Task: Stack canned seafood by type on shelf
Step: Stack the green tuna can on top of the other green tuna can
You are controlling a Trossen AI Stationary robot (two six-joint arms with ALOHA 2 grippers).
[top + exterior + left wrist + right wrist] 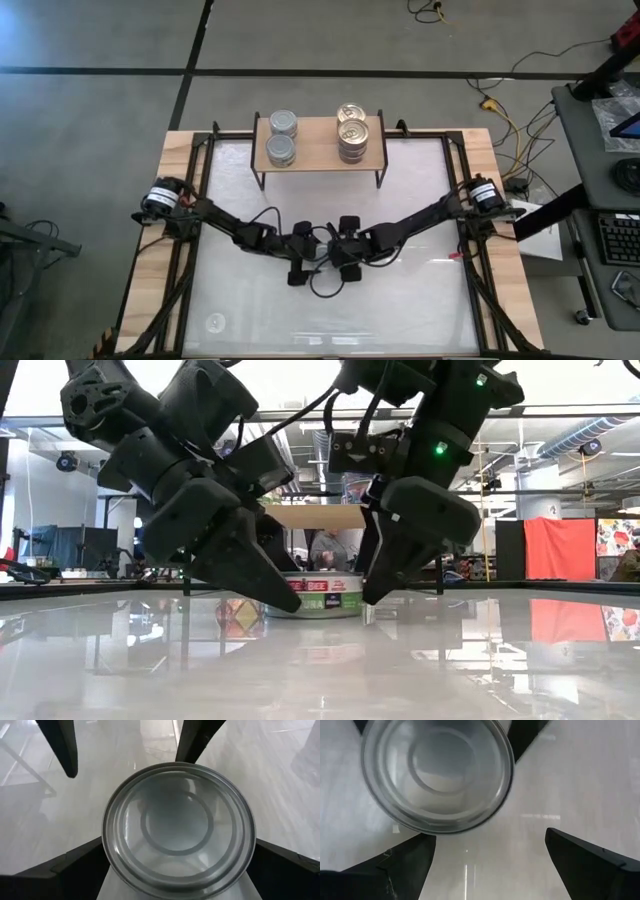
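Note:
A silver-lidded can (pixel 177 827) stands on its base on the white tabletop, its label showing in the low view (pixel 320 600). My left gripper (pixel 179 842) is open, one finger on either side of this can. My right gripper (pixel 487 836) faces it from the other side, also open; nothing lies between its fingers, and the can (pixel 437 770) is just beyond their tips. On the shelf (pixel 320 150) at the far edge, two silver-lidded cans (pixel 282 137) stand at the left end and gold-lidded cans (pixel 352 130) at the right end. My left gripper's fingers (pixel 75 867) slant down from the table's left and stand close beside the can's wall (pixel 107 855) on two opposite sides. Whether they touch it I cannot tell. The can stays upright on the table.
A black metal frame (pixel 462 230) and a wood rim (pixel 150 260) border the tabletop. A loose cable loop (pixel 325 287) lies near the grippers. Between the grippers and the shelf's legs (pixel 262 180) there is bare white surface.

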